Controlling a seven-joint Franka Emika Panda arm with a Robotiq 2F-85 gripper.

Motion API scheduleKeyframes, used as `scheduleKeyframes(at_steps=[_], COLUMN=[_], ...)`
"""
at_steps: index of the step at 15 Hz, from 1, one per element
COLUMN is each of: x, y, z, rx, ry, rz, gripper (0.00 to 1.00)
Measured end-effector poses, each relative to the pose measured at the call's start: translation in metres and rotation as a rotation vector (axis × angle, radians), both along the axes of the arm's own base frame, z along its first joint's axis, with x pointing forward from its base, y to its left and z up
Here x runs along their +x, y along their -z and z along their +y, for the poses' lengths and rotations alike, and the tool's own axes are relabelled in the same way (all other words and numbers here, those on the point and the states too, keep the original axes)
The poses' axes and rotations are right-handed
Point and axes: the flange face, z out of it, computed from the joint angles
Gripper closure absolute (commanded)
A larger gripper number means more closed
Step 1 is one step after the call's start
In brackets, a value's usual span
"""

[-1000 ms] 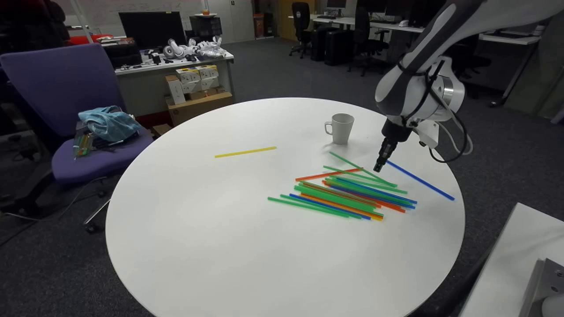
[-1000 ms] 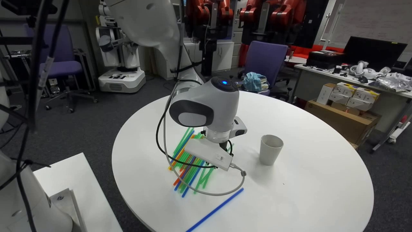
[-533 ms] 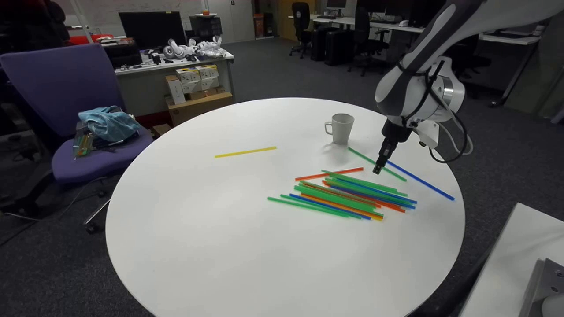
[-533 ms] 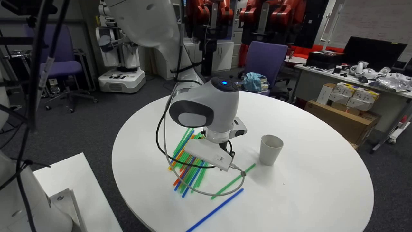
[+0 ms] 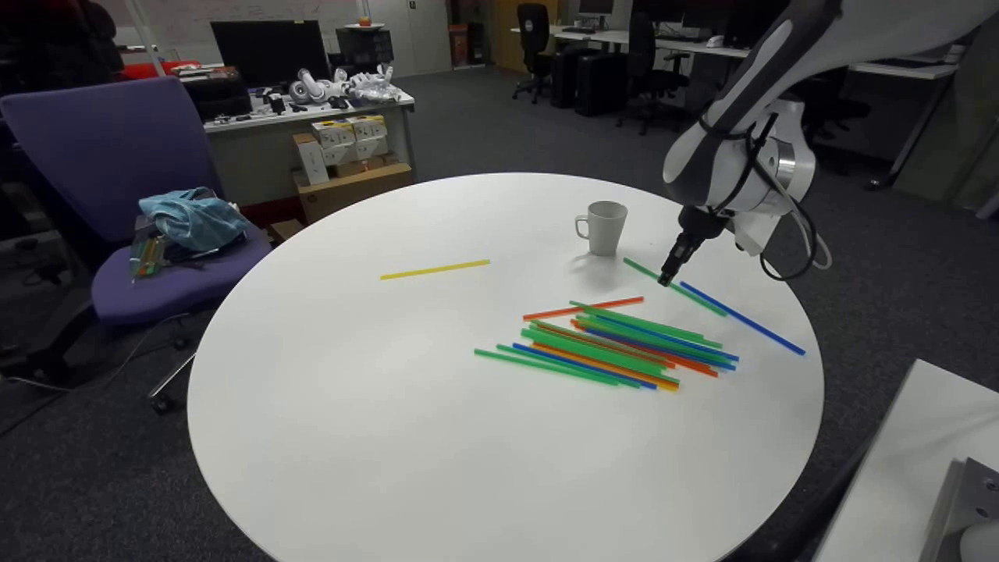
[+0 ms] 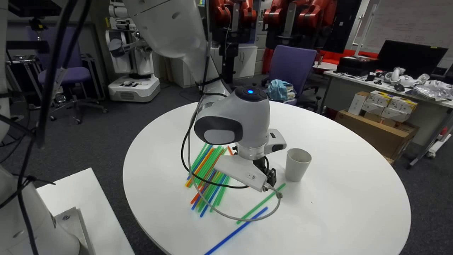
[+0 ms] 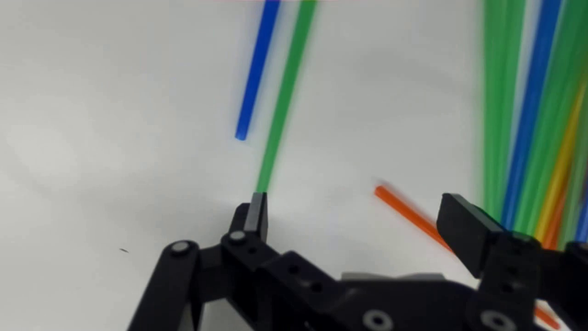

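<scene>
My gripper (image 7: 354, 202) stands open over the white table, its fingers wide apart and holding nothing. In the wrist view a loose green straw (image 7: 284, 96) runs up to the left fingertip, which covers its near end; whether they touch I cannot tell. Beside that straw lies a blue straw (image 7: 257, 69). An orange-red straw (image 7: 409, 211) reaches into the gap between the fingers from below the right one. In an exterior view the gripper (image 5: 666, 279) points down over the green straw (image 5: 706, 304), between the mug (image 5: 607, 230) and the straw pile (image 5: 597, 350).
The white mug (image 6: 298, 166) stands upright close to the gripper, its handle showing only in an exterior view. A yellow straw (image 5: 435, 270) lies apart on the round table (image 5: 437, 460). A cable (image 6: 226, 216) loops from the wrist low over the straws.
The jaws have spread apart. A green straw has moved out from the pile towards the blue straw, and another green one has settled along the pile. The arm has shifted slightly towards the mug.
</scene>
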Motion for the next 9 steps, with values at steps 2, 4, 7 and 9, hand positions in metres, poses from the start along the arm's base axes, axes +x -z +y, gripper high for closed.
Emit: scheduleKeyframes(at_steps=[2,4,7,9], x=[0.001,-0.003,-0.004,0.000], y=[0.009,0.022,0.036,0.037], z=[-0.018,-0.028,-0.022,-0.012], rx=[-0.024,-0.041,-0.007,0.026], ry=[0.094,0.202,0.356,0.460], rz=[0.025,0.080,0.187,0.232], gripper=[0.00,0.00,0.00,0.00])
